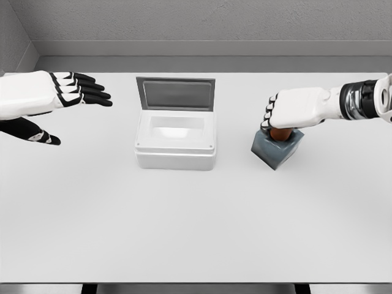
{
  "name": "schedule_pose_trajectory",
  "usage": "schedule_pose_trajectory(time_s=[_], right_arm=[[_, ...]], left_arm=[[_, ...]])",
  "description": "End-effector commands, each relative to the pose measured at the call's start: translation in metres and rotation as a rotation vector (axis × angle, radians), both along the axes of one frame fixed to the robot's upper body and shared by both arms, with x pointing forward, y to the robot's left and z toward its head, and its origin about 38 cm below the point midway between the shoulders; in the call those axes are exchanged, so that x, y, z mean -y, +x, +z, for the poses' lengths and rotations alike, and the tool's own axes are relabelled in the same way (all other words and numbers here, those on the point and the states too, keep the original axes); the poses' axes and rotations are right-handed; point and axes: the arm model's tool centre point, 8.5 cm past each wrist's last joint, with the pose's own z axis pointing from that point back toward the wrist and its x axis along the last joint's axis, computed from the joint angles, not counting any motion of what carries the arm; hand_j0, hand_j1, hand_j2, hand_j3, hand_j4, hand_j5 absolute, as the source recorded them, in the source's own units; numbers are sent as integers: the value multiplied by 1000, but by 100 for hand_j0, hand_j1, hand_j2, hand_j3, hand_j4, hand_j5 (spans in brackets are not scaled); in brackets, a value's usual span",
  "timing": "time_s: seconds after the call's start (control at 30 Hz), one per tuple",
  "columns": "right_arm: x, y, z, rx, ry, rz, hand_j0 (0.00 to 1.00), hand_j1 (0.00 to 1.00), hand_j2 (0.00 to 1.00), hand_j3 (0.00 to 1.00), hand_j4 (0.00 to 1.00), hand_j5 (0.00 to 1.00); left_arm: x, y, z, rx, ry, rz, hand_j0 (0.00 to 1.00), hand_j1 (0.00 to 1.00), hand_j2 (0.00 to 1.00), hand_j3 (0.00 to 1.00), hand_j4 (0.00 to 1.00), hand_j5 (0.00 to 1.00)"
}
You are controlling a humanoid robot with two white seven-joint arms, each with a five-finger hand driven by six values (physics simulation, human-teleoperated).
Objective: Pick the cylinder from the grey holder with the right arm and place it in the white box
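Right hand (293, 113) is sitting right on top of the grey holder (277, 149), fingers curled down around the reddish-brown cylinder (280, 135), which is still seated in its socket. Looks like a grasp to me, though from up here I can't see how firmly the fingertips actually bite, since the palm covers most of it. Only a sliver of the cylinder shows under the knuckles.

So the step in hand is the pull-out, I'd say. To do it well: lift straight up along the cylinder's axis, no sideways drag, because the holder is a small loose-looking block sitting angled on the table (196, 226) and would probably tip or come along. Once the cylinder is clear of the rim, swing it left toward the white box (176, 142), which sits well apart from the holder with its lid (176, 94) standing open at the back. Come in from above so the lid doesn't get clipped.

Left hand (58, 92) hovers off at the far left, fingers stretched out flat, holding nothing, well away from the box.
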Motion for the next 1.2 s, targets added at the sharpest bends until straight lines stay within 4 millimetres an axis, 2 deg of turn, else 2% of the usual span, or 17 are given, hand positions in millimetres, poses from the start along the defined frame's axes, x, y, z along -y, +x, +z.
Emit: schedule_pose_trajectory(time_s=[0.0,0.17,0.43,0.63,0.83,0.93,1.17], right_arm=[[-1,-1,0,-11,13,-1,49,49,49,49,49,49],[-1,0,1,-9,16,-1,39,39,39,39,39,39],[6,-5,20,33,13,1,39,39,39,39,39,39],[1,-8,32,63,10,24,39,39,39,39,39,39],[-11,-6,38,80,20,49,39,39,39,39,39,39],[-32,-5,39,85,40,94,39,39,39,39,39,39],[-54,-3,43,98,58,137,39,39,39,39,39,39]], left_arm=[[3,1,-2,-5,-16,-5,100,100,100,100,100,100],[3,2,1,7,-10,-5,100,100,100,100,100,100],[3,2,3,11,-9,-5,100,100,100,100,100,100],[3,2,3,11,-9,-5,100,100,100,100,100,100],[3,2,4,12,-9,-5,100,100,100,100,100,100],[3,2,5,14,-9,-5,100,100,100,100,100,100],[2,2,5,14,-7,-4,100,100,100,100,100,100]])
